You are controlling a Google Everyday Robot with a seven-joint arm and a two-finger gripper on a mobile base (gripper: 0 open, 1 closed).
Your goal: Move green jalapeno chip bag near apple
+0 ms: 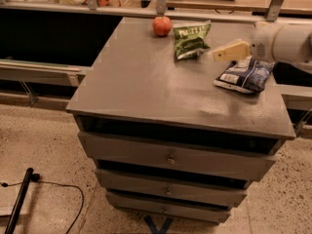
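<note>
The green jalapeno chip bag (191, 40) lies crinkled on the far part of the grey cabinet top (146, 82), just right of the red-orange apple (162, 26), a small gap between them. My gripper (218, 56) hangs a little to the right of the bag, apart from it and holding nothing. The white arm (285, 43) comes in from the right edge.
A dark blue-and-white chip bag (243, 75) lies on the top under the arm at the right. The cabinet has several drawers (170, 157) at its front. A railing and shelf run behind the far edge. A black cable (29, 199) lies on the floor at left.
</note>
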